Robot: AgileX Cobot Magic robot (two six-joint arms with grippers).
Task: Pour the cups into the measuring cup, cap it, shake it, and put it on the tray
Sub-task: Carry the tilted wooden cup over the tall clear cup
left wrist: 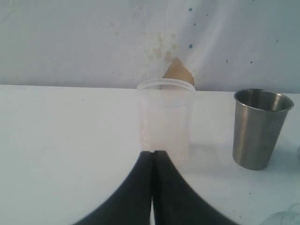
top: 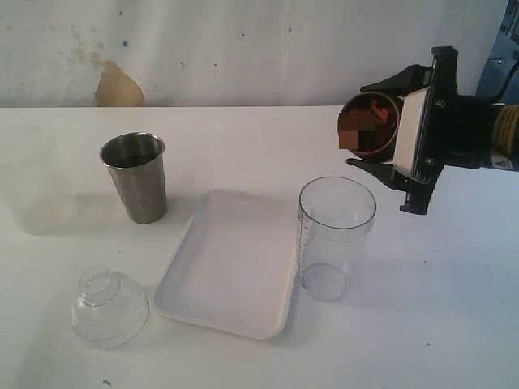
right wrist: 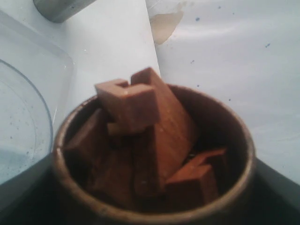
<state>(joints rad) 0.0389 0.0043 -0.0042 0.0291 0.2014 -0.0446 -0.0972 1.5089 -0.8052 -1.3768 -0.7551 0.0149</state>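
Below and just beside the right pincer (top: pixel 375 123), which clamps the tipped wooden cup (top: pixel 363 138), stands the measuring cup (top: pixel 334 239). Blocks (right wrist: pixel 140 122) look loose, so the mouth should sit over that rim before steeper tilt.

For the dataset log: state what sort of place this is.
Probably a robot test bench, not a kitchen: plain white table, stained white wall, and staged props like the measuring cup and tray.

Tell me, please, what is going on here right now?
The right pincer holds the wooden cup tipped on its side near the measuring cup, its wooden blocks not yet poured. The left pincer is shut and empty. The steel tumbler stands upright near the tray, and the domed lid lies on the table.
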